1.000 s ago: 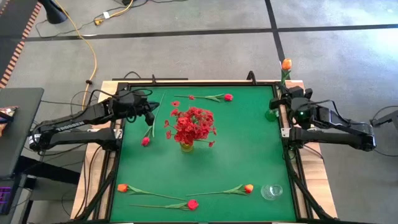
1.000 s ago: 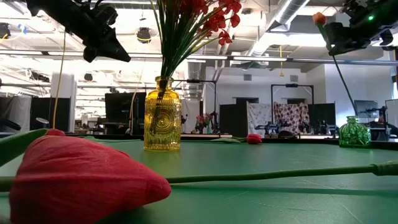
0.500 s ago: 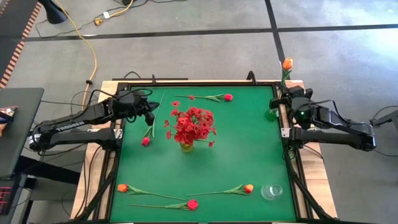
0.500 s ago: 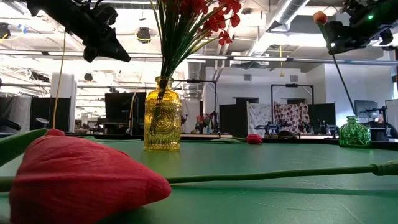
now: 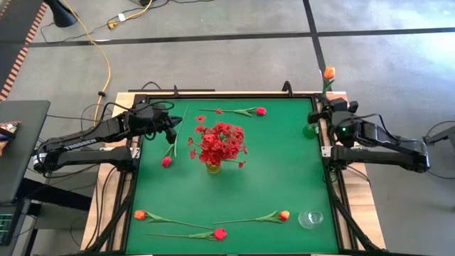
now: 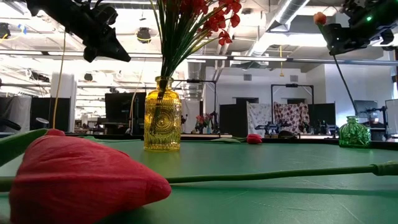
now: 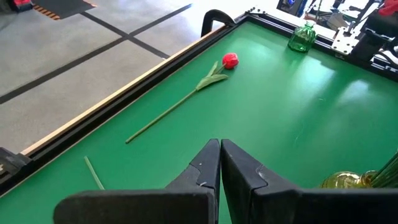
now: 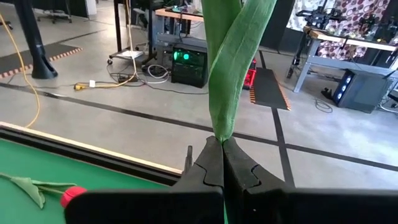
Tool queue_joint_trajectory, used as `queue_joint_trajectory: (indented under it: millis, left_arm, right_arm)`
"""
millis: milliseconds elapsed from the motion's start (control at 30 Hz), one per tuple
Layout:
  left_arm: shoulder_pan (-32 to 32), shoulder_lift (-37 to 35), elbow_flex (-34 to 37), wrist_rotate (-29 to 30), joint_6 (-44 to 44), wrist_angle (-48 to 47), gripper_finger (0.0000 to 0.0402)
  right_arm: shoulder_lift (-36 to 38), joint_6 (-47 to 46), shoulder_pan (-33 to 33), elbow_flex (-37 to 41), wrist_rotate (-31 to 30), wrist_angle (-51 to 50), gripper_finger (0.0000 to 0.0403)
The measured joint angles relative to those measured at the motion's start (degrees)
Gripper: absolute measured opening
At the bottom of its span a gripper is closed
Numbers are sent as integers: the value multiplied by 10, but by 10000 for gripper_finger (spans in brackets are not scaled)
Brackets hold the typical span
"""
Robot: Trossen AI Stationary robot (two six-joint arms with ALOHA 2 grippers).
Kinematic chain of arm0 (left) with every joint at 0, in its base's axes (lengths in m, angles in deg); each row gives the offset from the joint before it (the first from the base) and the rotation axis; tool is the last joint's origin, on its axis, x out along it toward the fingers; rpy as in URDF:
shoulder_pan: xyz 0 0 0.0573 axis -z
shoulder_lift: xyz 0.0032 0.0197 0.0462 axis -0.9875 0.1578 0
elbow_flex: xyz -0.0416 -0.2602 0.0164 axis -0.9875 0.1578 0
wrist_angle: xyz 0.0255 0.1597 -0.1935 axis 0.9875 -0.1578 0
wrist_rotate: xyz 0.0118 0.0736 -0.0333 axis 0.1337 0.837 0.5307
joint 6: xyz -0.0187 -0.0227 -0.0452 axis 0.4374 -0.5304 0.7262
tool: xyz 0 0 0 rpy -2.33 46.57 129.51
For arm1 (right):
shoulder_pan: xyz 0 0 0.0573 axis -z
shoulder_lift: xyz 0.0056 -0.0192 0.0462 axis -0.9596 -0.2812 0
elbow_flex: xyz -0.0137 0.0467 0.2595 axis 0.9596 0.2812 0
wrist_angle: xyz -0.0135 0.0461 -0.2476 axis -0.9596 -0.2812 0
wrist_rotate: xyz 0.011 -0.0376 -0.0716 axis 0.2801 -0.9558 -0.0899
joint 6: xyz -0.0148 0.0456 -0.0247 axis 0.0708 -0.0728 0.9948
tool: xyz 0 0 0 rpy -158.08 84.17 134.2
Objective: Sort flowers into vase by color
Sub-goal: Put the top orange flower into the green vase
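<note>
From above, my right gripper [image 5: 328,107] holds an orange tulip [image 5: 328,72] over the green vase [image 5: 310,131] at the table's right edge; my left gripper [image 5: 173,130] is shut and empty. Level view: the yellow vase [image 6: 162,116] carries red sprigs [image 6: 211,18]. Wrist views: both pairs of fingers [image 8: 217,163] are closed, only the right on a stem.

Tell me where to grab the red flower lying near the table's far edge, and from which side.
Grip the red-headed flower mid-stem, just past its leaf, coming straight down. It lies flat on the green table with its stem roughly parallel to the far edge, so close the fingers across the stem; the head is probably too soft to pinch.
</note>
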Motion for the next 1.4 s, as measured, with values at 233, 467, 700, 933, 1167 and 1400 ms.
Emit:
queue_joint_trajectory:
  millis: [233,467,700,933,1167,1400]
  left_arm:
    - [0,0,0,-3,0,0,0]
    - [0,0,0,-3,0,0,0]
    - [0,0,0,-3,-1,0,0]
    - [0,0,0,-2,-4,0,0]
    - [0,0,0,-2,-5,0,0]
    - [0,0,0,-2,-7,0,0]
  right_arm:
    - [-19,-9,0,0,0,0,15]
    - [-31,-9,0,0,-10,3,15]
    - [-31,-9,0,0,-10,13,16]
    - [-31,-6,4,0,-19,21,16]
    - [-35,-5,33,0,-17,18,17]
    - [-57,-5,42,0,3,40,18]
